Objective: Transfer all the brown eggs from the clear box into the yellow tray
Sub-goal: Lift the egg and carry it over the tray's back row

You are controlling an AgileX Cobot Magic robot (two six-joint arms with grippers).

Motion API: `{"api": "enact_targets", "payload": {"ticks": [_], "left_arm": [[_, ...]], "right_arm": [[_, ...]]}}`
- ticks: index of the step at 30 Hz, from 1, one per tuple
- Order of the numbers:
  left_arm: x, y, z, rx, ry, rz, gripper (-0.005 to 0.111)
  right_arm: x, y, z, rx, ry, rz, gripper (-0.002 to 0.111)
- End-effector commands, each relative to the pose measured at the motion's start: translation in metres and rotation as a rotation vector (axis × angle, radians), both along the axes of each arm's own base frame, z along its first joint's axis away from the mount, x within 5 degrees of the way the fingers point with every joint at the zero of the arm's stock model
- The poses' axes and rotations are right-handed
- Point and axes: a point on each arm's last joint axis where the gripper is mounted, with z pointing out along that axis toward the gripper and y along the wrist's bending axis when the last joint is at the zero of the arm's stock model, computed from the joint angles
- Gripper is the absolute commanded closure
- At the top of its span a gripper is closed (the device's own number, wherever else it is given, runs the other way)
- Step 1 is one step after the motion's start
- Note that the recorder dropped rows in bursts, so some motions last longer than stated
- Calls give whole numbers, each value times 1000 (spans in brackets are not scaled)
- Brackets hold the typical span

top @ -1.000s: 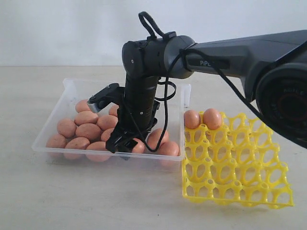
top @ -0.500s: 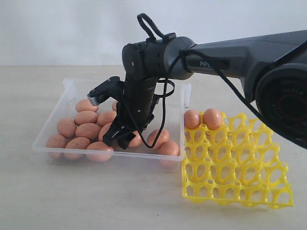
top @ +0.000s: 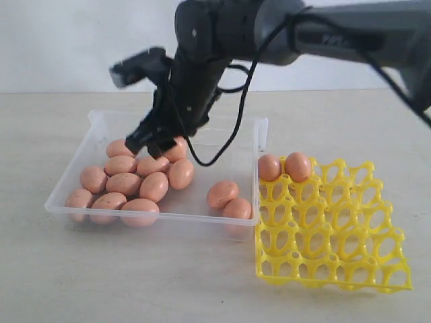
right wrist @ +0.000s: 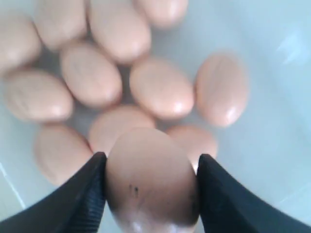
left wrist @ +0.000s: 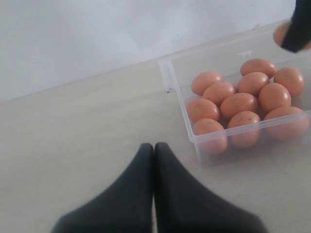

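**1. Right gripper.** The right gripper (top: 156,143) is clamped on 1 brown egg, the held egg (right wrist: 148,177). Its 2 fingers (right wrist: 73,194) bear on opposite flanks of the shell. This squeezes the egg across its narrow axis, so it cannot roll out between the pads. The shell sits near the fingertips, which leaves its lower end free to enter a cup.

**2. Position.** The gripper hangs above the clear box (top: 94,128), over the pile. Most of the loose brown eggs (top: 124,184) lie directly below the fingertips, clustered at 1 end of the box. 2 more lie apart, on the tray side of the gripper. This height appears to keep the held egg from knocking its neighbours during transfer.

**3. Destination.** The yellow tray (top: 337,269) stands just beside the box, toward the arm-base side of the gripper. 2 seated eggs (top: 269,167) occupy neighbouring cups in the tray corner closest to the gripper. An open cup next to them is the likely target.

**4. Left gripper.** The left gripper (left wrist: 154,148) has its fingers pressed together and holds nothing. It stays well above the bare table (left wrist: 73,136), with the box ahead of its fingertips, out of the working arm's path.

**5. Progress.** The task is at an early stage, since most of the eggs are in the box.
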Motion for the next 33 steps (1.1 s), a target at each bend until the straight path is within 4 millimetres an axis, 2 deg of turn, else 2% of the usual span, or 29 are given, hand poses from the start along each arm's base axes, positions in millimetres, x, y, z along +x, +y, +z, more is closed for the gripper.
{"api": "enact_targets", "payload": {"ticks": [1, 3, 7, 9, 10, 15, 19, 23, 26, 28, 29, 30, 32, 33], "left_arm": [[0, 0, 1, -8, -9, -5, 111], [0, 0, 1, -8, -9, -5, 111], [0, 0, 1, -8, -9, -5, 111], [0, 0, 1, -8, -9, -5, 111], [0, 0, 1, -8, -9, -5, 111], [0, 0, 1, -8, -9, -5, 111], [0, 0, 1, -8, -9, -5, 111], [0, 0, 1, -8, -9, -5, 111], [0, 0, 1, -8, -9, -5, 111], [0, 0, 1, -8, -9, -5, 111], [0, 0, 1, -8, -9, -5, 111], [0, 0, 1, -8, -9, -5, 111], [0, 0, 1, -8, -9, -5, 111], [0, 0, 1, -8, -9, -5, 111]], "right_arm": [[-11, -7, 77, 212, -171, -19, 108], [-20, -12, 101, 290, -244, 4, 108], [-40, -29, 114, 377, -371, 40, 108], [-53, -44, 104, 433, -430, -13, 108], [-58, -53, 92, 452, -460, -66, 108], [-96, -119, 42, 516, -625, -388, 109], [-110, -177, 10, 507, -716, -612, 109], [-94, -241, -1, 577, -705, -938, 109], [-74, -276, 7, 696, -655, -981, 109], [-57, -293, 17, 830, -602, -920, 109], [-50, -295, 19, 858, -568, -824, 109], [-39, -301, 28, 957, -524, -739, 109], [-24, -304, 33, 1001, -435, -536, 109], [-17, -304, 28, 994, -347, -444, 109]]}}
